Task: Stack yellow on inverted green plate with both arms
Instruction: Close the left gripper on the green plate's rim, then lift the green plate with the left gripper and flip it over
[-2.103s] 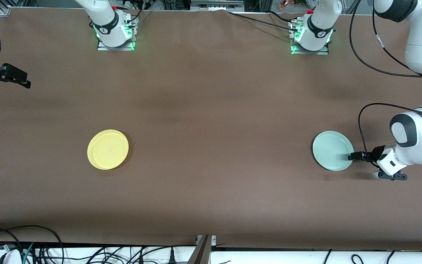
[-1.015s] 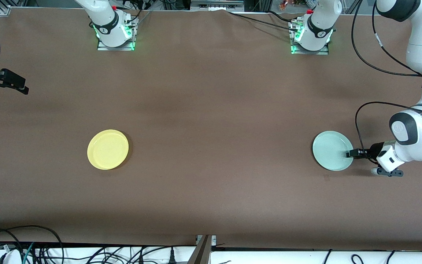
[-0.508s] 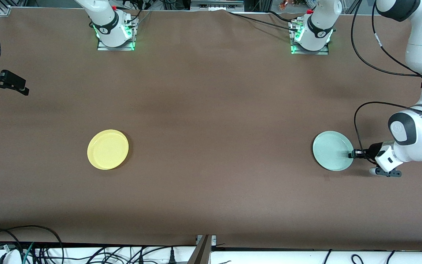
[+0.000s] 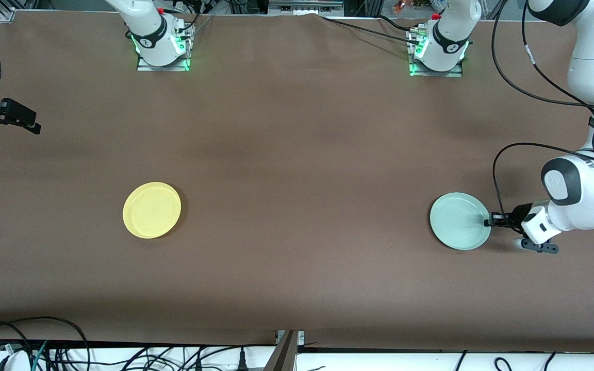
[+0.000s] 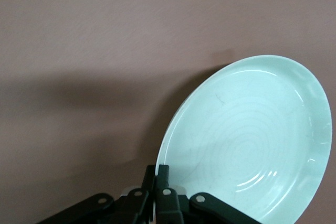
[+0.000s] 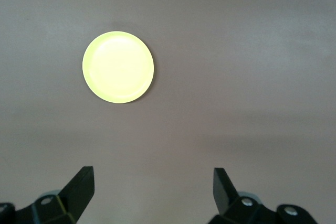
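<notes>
A matte brown desk carries a round, shallow yellow plate with a low rim, lying flat and well apart from the green plate, toward the right arm's end. The left tool is pinching the rim of the glossy, pale green plate, which is tilted up off the desk, faint rings showing on its face. The right tool waits with fingers spread, high over the desk's edge at its own end.

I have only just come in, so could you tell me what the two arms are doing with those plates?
The left gripper is shut on the rim of the green plate, at the left arm's end of the table; the left wrist view shows the plate tilted up off the table. The right gripper waits, open, above the table's right-arm end. The yellow plate lies flat and untouched.
</notes>
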